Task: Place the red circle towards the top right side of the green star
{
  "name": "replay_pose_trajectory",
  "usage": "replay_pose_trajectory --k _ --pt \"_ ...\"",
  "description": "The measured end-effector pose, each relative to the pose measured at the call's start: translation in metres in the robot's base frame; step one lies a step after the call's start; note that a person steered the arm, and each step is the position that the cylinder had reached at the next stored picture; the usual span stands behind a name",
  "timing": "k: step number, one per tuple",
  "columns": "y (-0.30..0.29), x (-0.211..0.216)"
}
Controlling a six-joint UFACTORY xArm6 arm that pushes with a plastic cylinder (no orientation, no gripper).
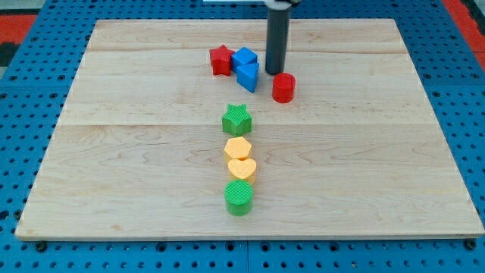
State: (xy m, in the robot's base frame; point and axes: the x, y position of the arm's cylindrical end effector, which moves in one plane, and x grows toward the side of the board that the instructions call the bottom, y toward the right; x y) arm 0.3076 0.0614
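The red circle [283,87] is a short red cylinder standing up and to the right of the green star [236,119], which sits near the board's middle. My tip [274,72] is the lower end of the dark rod, just above and slightly left of the red circle, very close to it or touching its far edge. The tip stands to the right of the blue blocks.
A red star [220,60], a blue cube [245,58] and a blue triangular block [248,76] cluster left of my tip. Below the green star lie a yellow hexagon [238,148], a yellow heart [242,168] and a green circle [239,197] in a column. The wooden board [114,152] lies on a blue pegboard.
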Motion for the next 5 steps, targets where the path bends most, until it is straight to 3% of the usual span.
replay_pose_trajectory --k 4,5 --pt "0.022 0.027" --pt "0.022 0.057"
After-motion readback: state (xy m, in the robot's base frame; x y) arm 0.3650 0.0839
